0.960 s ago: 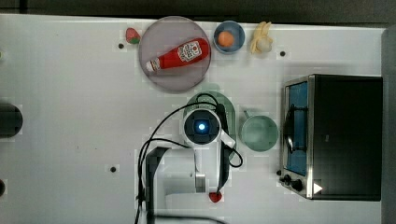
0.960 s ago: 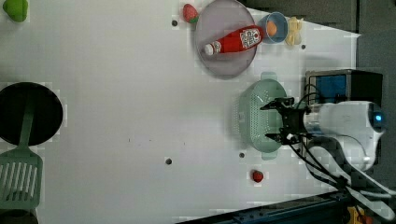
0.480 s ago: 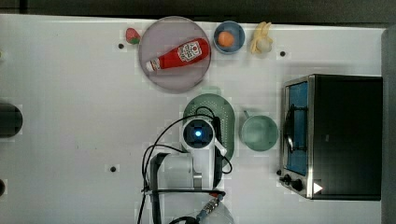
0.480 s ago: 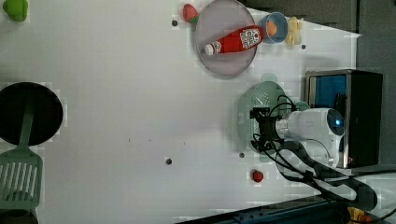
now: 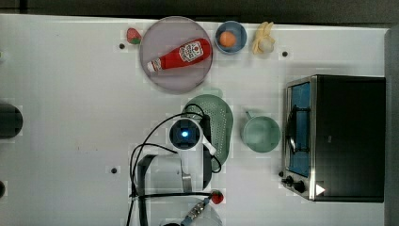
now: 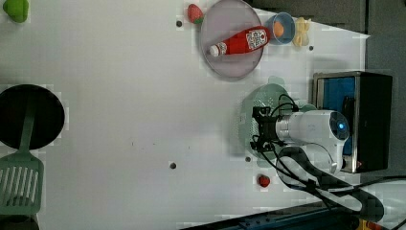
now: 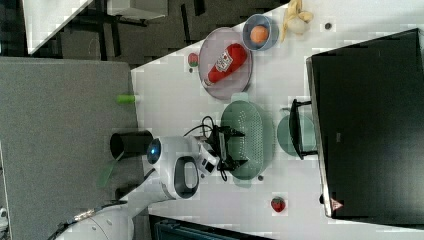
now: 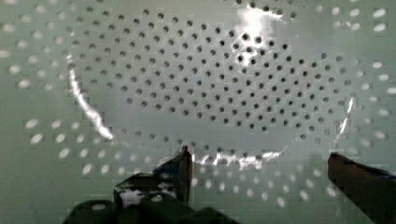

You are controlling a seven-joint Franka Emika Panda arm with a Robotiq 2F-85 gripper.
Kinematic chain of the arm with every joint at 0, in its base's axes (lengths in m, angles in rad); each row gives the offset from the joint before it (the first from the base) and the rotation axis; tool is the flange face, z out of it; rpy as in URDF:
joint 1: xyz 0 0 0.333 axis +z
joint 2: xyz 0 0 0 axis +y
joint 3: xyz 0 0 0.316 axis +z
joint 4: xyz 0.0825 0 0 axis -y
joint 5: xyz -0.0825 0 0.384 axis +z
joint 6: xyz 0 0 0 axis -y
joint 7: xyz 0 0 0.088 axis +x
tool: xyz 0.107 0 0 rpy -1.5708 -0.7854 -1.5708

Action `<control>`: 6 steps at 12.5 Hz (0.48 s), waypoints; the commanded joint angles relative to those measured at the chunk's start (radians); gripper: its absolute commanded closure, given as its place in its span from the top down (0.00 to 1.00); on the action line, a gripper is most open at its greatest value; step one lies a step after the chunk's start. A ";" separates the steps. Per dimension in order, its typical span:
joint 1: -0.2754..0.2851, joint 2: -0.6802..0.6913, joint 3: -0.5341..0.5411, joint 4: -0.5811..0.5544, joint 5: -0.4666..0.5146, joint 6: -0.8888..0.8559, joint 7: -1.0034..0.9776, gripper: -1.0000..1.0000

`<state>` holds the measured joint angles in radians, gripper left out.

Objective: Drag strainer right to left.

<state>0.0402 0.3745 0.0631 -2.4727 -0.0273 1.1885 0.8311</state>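
gripper (image 7: pixel 231 147): jaws spread wide, holding nothing, low over the strainer's bowl; wrist view shows both fingertips (image 8: pixel 186 161) in front of the perforated floor.
strainer (image 5: pixel 221 125): mid-table in the top view, between the grey plate (image 5: pixel 160 77) at its far end and the mug (image 5: pixel 261 134) just beside it on the top view's right.
contact: can't tell from these views whether a finger is touching the bowl wall yet.
risk 1: jaws closing on air inside the bowl, since the wide gap spans floor and not rim; no grip, no drag.
risk 2: pushing from inside on a smooth wall could tip the light shell up on its near edge rather than slide it.
risk 3: any swing while dragging could clip the plate with the ketchup bottle (image 5: pixel 181 55).
risk 4: the arm's cable (image 5: pixel 155 136) loops on the top view's left of the strainer, right in the drag path; could snag.
strainer material: pale green plastic, glossy, oval, dense small holes, tab handle at far end.
mug material: same green, smooth, round.
table (image 5: pixel 70 113): flat white, likely low friction.
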 commanded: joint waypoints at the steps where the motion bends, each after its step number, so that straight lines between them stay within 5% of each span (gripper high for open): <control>1: 0.050 -0.014 0.042 0.028 0.034 -0.006 0.039 1.00; 6: 0.128 -0.009 0.062 0.048 0.147 -0.028 0.039 1.00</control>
<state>0.1307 0.3928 0.1198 -2.4492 0.0706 1.1572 0.8340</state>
